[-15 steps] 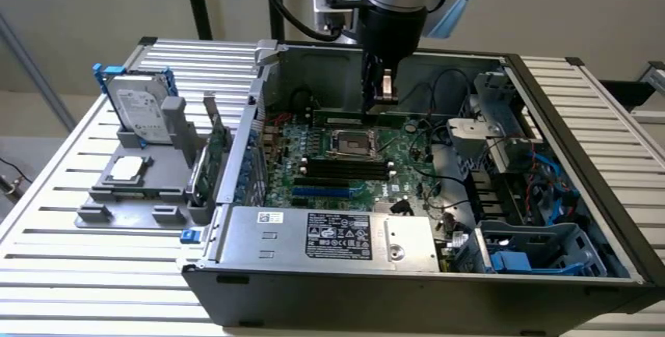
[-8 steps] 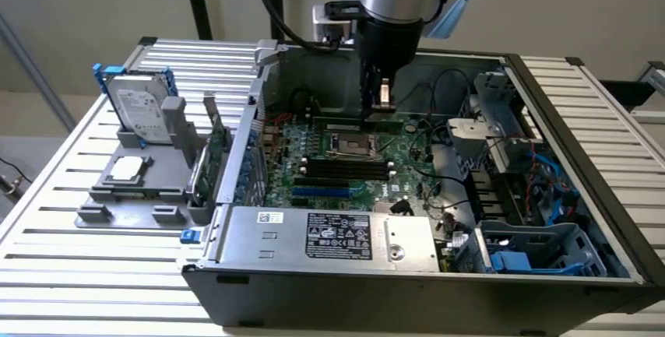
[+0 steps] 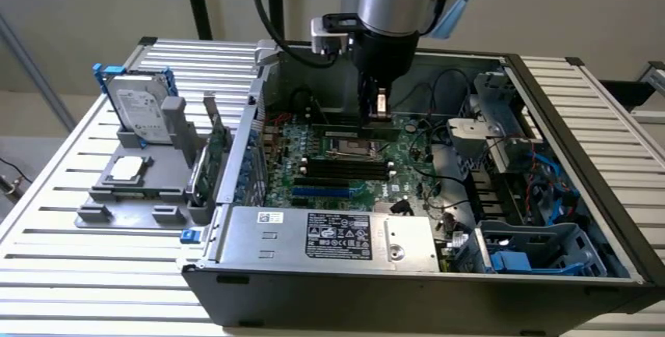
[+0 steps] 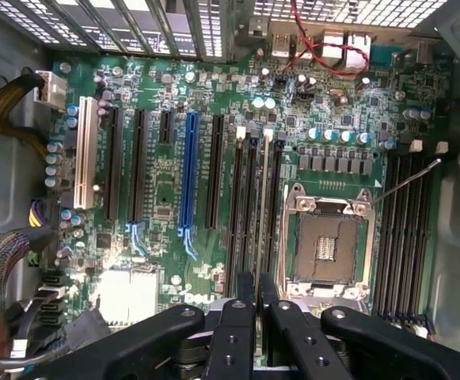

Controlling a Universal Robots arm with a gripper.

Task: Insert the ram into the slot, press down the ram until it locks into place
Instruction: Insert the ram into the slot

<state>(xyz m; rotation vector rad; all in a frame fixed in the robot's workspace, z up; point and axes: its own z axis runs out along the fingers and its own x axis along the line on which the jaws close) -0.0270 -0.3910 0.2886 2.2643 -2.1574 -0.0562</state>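
claw (image 4: 258,305) is pinching the ram (image 4: 263,206) edge-on, just beside the cpu socket (image 4: 325,245). if it's tilted against the dimm slots (image 4: 239,214), pushing down could jam or snap it.

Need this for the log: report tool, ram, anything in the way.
Tool shut on the ram, low over the motherboard. Ram edge-on, lined along the slots beside the CPU socket. No obstruction seen.
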